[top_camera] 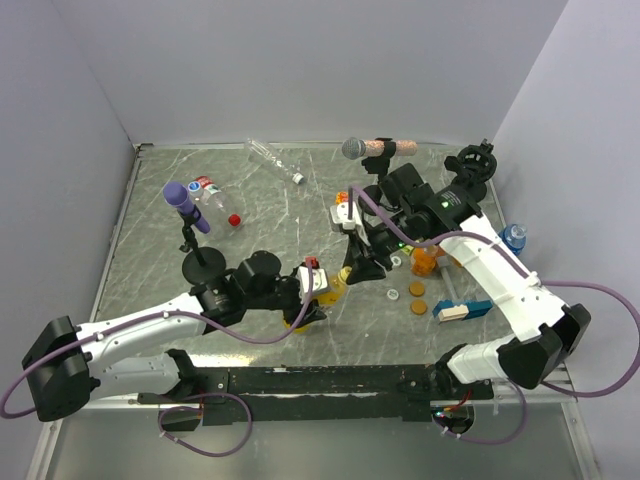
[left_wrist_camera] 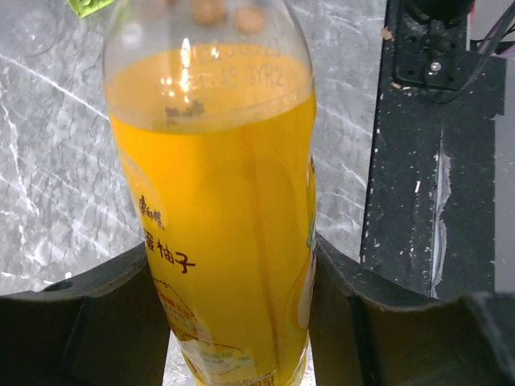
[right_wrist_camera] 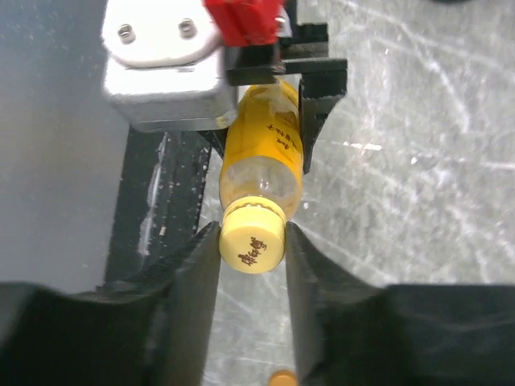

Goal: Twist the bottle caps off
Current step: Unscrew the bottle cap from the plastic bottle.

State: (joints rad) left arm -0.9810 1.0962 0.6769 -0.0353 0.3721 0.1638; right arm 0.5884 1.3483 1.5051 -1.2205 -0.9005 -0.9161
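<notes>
Clamping the juice bottle [left_wrist_camera: 217, 201] low on its body, the left gripper [left_wrist_camera: 233, 322] has a dark finger pressed to each side. Base and neck both run off the wrist picture. Brown Chinese characters go down the label, the last two reading 柚子, while a stamped code above the liquid line ends in 45 SYR2. From above, the bottle sits near the front of the grey marble table [top_camera: 270, 220], bridged between the two grippers and mostly hidden under them.

On to the right gripper [right_wrist_camera: 252, 269]: fingers narrow, pinching the pale yellow cap [right_wrist_camera: 253, 241] on both sides, and the brown print on its face reads 康师傅. Beyond lie two brown discs [top_camera: 417, 290]. Back left, a red-capped bottle [top_camera: 212, 203] shows only a blurred label. A clear bottle [top_camera: 272, 158] lies on its side by the far edge. A small blue bottle [top_camera: 513, 237] peeks out, half hidden behind the right arm.
</notes>
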